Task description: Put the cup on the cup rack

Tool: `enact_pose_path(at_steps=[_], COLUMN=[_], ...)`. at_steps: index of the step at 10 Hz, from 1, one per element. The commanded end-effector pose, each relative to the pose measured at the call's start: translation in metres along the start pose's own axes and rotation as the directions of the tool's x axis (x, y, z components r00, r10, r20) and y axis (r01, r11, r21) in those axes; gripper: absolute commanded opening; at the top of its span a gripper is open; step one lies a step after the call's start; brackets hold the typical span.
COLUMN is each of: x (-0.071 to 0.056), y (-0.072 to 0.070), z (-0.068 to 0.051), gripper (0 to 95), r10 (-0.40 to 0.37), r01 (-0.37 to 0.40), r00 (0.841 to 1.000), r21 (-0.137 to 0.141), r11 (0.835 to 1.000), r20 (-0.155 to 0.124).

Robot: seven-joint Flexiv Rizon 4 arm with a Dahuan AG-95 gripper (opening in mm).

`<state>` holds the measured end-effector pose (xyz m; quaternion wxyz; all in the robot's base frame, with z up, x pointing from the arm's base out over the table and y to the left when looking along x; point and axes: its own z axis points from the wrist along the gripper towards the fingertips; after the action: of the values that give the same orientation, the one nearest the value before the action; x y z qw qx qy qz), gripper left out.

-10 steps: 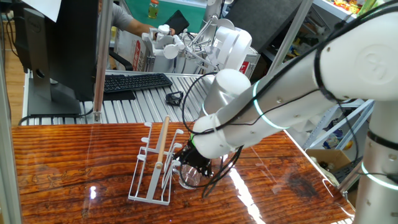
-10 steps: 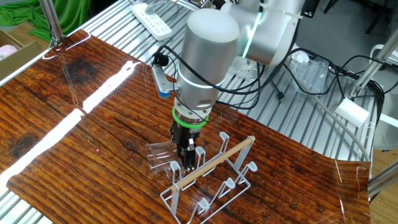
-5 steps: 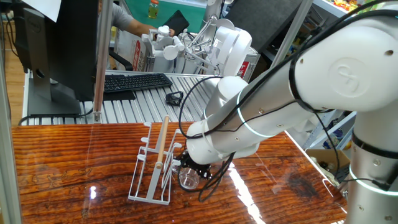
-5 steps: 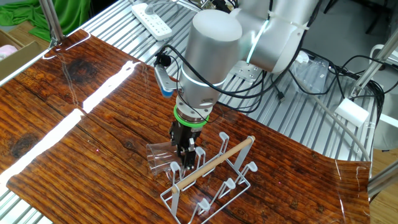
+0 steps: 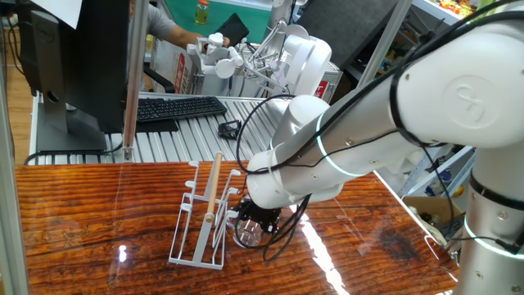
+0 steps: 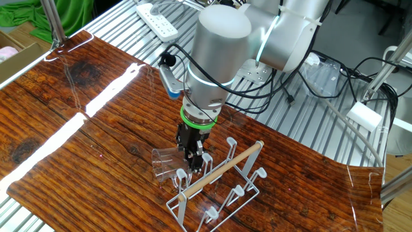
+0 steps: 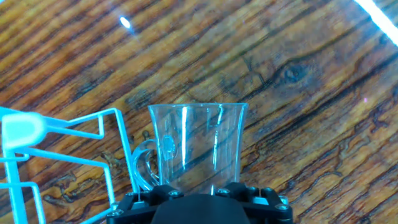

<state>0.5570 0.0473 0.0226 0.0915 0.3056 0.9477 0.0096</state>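
From my seat I see the cup (image 7: 196,146) lying on its side on the worktop (image 6: 77,135), directly below the fingers (image 6: 190,153), which point almost straight down at it; in the hand view it fills the middle of the picture just ahead of the black finger mount, its mouth away from the hand and its small loop handle toward the rack side; whether the fingers are touching the glass or merely straddling it I cannot tell, since their tips are hidden behind the cup and the mount; so I cannot say if they stand wide or have pinched it.

The cup is clear, colourless glass with a slightly flared rim and smooth walls that catch bright reflections; in the other fixed view it shows as a pale see-through shape (image 6: 166,162) just beside the near end of the cup rack (image 6: 219,187); the rack is thin white wire, a rectangular base with short upturned pegs on both sides, topped by a light wooden rod; the worktop is glossy dark brown wood with strong wavy grain and streaks of glare; behind it runs a ribbed metal surface (image 5: 180,135) carrying a black keyboard (image 5: 176,107).
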Motion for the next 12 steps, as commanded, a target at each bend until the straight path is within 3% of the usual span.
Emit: enact_pose_path(at_steps=[1, 12], x=[0.001, 0.005], y=[-0.001, -0.012], z=[-0.003, -0.006], gripper=[0.0, 0.0], r10=[-0.018, -0.061], r01=[0.018, 0.06], r00=[1.0, 0.997], r21=[-0.005, -0.027], r11=[1.0, 0.998], r20=[-0.02, -0.043])
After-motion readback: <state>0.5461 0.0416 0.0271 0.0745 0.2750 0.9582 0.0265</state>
